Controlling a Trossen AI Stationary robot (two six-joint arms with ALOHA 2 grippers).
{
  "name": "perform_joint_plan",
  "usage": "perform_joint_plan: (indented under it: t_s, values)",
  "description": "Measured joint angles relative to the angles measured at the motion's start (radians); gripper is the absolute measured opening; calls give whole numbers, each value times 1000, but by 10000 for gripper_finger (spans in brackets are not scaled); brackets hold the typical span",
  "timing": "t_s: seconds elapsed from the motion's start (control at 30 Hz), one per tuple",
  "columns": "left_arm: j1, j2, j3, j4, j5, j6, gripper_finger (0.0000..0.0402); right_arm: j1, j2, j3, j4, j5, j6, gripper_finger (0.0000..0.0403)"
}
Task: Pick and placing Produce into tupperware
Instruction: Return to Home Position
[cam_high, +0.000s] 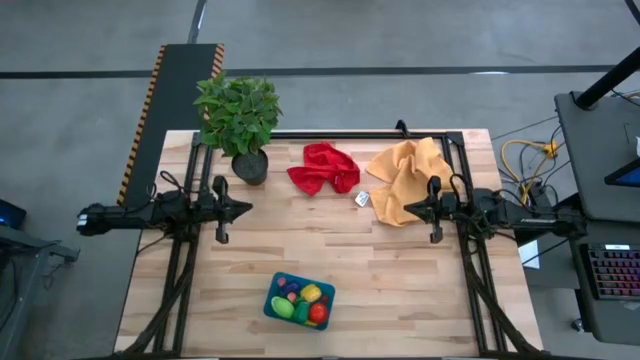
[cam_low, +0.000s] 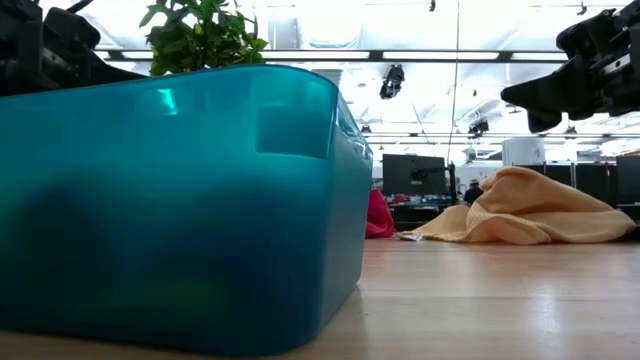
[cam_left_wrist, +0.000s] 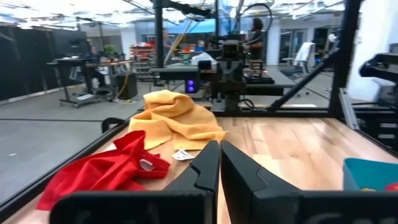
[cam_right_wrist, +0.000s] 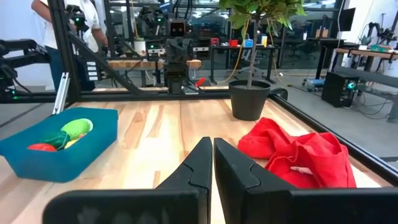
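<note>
Filling low view, tupperware (cam_low: 180, 200) hides produce (cam_high: 300, 298); L gripper (cam_left_wrist: 219, 163), R gripper (cam_right_wrist: 212, 158) fingers closed, empty.

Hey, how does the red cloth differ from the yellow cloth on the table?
The red cloth is the smaller heap; the yellow cloth spreads wider. The red cloth lies beside the potted plant, the yellow cloth by the right gripper. Both are crumpled on the table.

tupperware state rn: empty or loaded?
Loaded. The high view shows the tupperware holding several produce pieces, red, yellow and green; the right wrist view shows some inside too.
</note>
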Motion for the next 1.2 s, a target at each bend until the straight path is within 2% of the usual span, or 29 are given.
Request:
perform_joint_plan:
  t_s: [0.53, 1.2]
  values:
    - [0, 2, -2, -8, 56, 3, 0, 0, 0, 0, 3, -1, -90, 9]
    - [0, 42, -2, -5, 60, -2, 0, 0, 0, 0, -5, 3, -76, 9]
